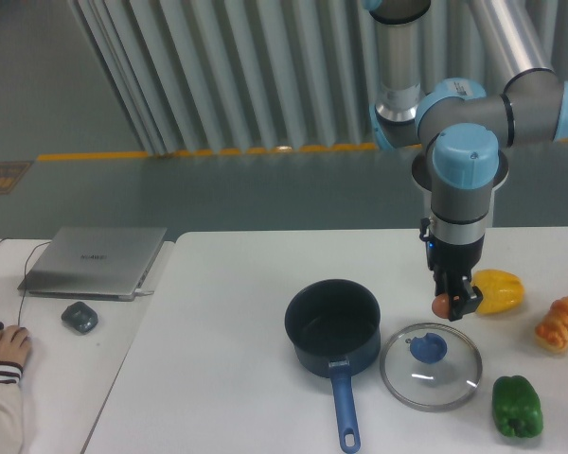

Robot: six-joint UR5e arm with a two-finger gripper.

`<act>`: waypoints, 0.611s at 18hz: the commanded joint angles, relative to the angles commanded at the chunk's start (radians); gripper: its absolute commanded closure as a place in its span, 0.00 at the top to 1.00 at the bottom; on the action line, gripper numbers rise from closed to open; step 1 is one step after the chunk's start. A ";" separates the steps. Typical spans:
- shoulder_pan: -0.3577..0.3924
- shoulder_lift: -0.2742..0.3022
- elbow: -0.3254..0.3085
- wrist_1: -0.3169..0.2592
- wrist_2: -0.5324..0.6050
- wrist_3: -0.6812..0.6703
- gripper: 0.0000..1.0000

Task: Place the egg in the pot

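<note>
The egg (441, 305), small, smooth and orange-brown, sits pinched in the hand (452, 306), above the bench (227, 322) right of the dark navy pot (332, 326). Just below lies the glass lid (430, 366); a yellow pepper (499, 290) sits close behind.

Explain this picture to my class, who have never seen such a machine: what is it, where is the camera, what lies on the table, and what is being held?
One fixed camera looks down at a white table from the front. The grey and blue machine is a robot arm; its two-finger gripper is shut on a small orange-brown egg, held above the table. On the table are a dark blue pot with a long handle, a glass lid, a yellow pepper, a green pepper and a bread roll. At left lie a laptop, a mouse and a person's hand.
</note>
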 joint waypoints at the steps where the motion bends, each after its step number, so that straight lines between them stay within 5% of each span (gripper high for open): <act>1: -0.005 0.000 -0.002 0.000 0.000 -0.005 0.36; 8: -0.037 -0.002 0.006 0.003 -0.064 -0.080 0.36; 11: -0.087 -0.018 0.006 0.049 -0.064 -0.146 0.36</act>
